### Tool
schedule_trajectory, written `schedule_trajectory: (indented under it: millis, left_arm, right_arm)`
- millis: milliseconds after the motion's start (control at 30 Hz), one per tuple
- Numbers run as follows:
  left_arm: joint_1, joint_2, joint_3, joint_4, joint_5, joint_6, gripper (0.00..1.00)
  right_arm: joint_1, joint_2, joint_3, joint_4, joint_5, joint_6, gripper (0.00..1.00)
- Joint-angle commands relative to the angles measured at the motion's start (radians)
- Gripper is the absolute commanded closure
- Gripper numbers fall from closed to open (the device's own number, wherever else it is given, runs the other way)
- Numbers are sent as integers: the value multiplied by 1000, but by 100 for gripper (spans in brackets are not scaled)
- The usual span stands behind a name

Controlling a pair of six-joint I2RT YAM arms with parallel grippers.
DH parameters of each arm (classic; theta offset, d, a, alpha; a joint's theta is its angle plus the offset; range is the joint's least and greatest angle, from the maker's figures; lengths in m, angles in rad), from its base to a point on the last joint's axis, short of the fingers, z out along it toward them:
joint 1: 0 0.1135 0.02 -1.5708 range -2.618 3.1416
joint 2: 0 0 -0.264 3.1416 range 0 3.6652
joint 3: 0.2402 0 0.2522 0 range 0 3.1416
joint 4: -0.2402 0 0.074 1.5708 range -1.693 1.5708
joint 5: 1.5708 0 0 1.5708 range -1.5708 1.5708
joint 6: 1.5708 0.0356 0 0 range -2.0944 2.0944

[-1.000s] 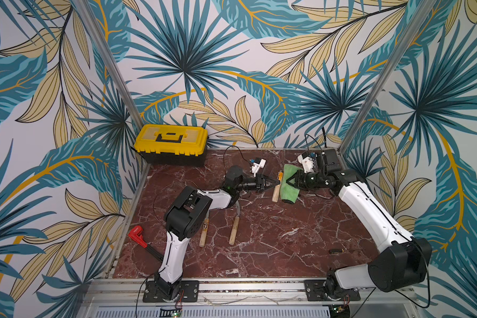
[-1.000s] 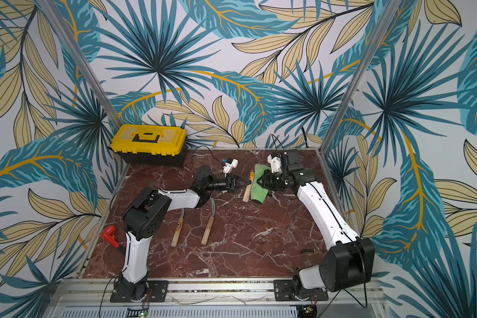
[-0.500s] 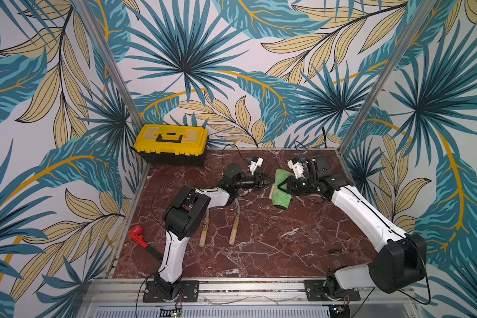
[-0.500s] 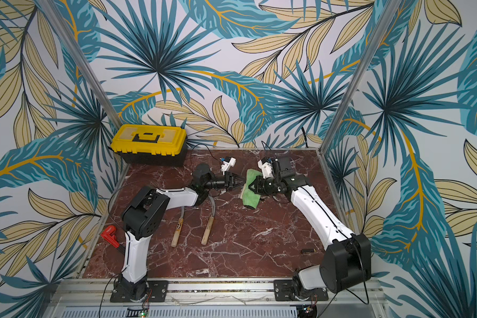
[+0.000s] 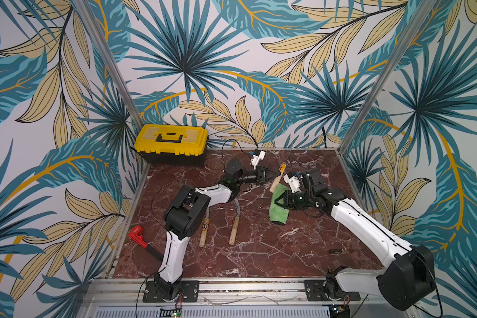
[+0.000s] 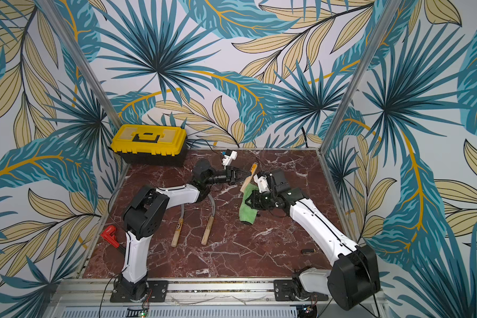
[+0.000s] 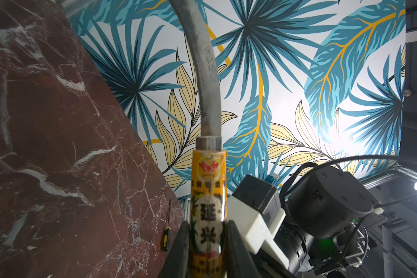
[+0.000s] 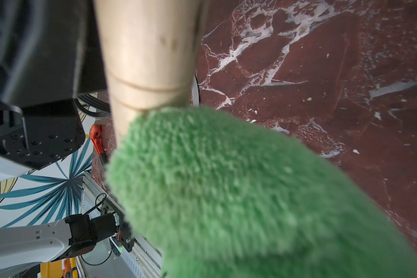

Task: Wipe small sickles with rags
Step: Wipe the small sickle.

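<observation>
My left gripper [image 5: 270, 175] [image 7: 207, 231] is shut on a small sickle [image 5: 277, 178], clamping the orange-labelled wooden handle [image 7: 208, 192]. Its grey curved blade [image 7: 208, 79] points away toward the back wall. My right gripper [image 5: 278, 200] [image 6: 249, 203] is shut on the green fuzzy rag [image 5: 278, 213] [image 8: 238, 192], which hangs just below the butt end of that handle [image 8: 147, 60] and touches it. The cloth hides the right fingers in the right wrist view. Two more sickles [image 5: 204, 232] [image 5: 234, 231] lie side by side on the marble table [image 5: 259, 256], near the left arm.
A yellow toolbox [image 5: 171, 141] stands at the back left corner. A red-handled tool [image 5: 137, 237] lies at the left edge of the table. A small yellow-and-black screwdriver [image 5: 336, 250] is near the right arm's base.
My right gripper has carried the rag forward and down, from beside the held sickle's handle to its butt end. The left gripper has stayed shut on the sickle, almost in place.
</observation>
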Motion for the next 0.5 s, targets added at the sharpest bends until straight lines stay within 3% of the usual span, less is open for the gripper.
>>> schedule_trajectory:
  millis: [0, 200, 467]
  left_arm:
    - [-11, -44, -22, 53, 2, 15, 100]
    - [-11, -78, -80, 52, 4, 29, 100]
    - [-11, -97, -110, 53, 2, 39, 100]
  right_arm:
    - [-61, -29, 33, -56, 35, -22, 84]
    - [-161, 13, 141, -73, 5, -72, 85]
    - [-167, 167, 315, -99, -94, -115, 84]
